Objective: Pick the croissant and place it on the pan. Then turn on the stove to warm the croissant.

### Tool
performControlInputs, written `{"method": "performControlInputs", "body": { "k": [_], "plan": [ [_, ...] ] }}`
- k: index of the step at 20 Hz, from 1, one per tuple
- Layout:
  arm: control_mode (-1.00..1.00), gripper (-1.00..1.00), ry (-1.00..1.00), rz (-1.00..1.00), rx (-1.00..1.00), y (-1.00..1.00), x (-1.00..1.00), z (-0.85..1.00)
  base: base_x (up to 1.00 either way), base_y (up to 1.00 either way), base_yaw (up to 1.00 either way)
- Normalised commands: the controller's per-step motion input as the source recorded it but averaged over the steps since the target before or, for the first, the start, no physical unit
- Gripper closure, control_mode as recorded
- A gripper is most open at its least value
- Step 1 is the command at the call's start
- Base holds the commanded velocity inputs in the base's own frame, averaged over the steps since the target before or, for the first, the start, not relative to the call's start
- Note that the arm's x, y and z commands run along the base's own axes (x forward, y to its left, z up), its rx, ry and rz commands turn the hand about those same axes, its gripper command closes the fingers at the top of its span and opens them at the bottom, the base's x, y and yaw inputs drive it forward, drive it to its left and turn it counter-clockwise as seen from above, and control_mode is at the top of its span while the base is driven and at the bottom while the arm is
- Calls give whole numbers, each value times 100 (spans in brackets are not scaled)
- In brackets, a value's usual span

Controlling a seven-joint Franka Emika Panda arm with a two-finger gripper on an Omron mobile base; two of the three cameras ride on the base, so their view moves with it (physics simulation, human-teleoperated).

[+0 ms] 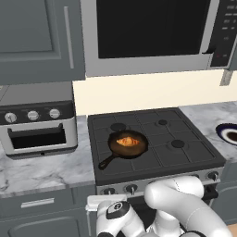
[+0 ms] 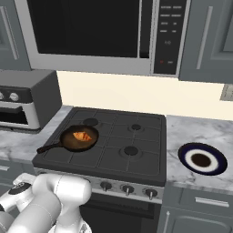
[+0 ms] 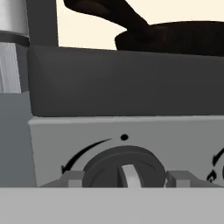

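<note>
With the golden croissant (image 1: 127,141) already in the dark cast-iron pan (image 1: 139,150), the gripper (image 3: 124,177), fingers clamped around the stove's round dark knob (image 3: 124,166), should twist squarely without slipping.

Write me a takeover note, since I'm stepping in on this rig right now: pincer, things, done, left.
Pincer: shut, its tips flanking a dark knob on the stove's silver front panel.
Croissant: lying in the pan on the front left burner; pan handle points toward the front left.
Done: croissant placed.
Left: turn the knob; no flame visible yet.
</note>
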Motion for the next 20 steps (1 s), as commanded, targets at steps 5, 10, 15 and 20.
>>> {"method": "performControlInputs", "body": {
  "k": [5,10,15,20],
  "plan": [
    [-100,100,0,5,-13,0,0,0,0,0,0],
    [-100,100,0,6,-14,0,0,0,0,0,0],
    [-100,100,0,8,-14,0,0,0,0,0,0],
    [-100,100,0,8,-16,0,0,0,0,0,0]
  ]
}}
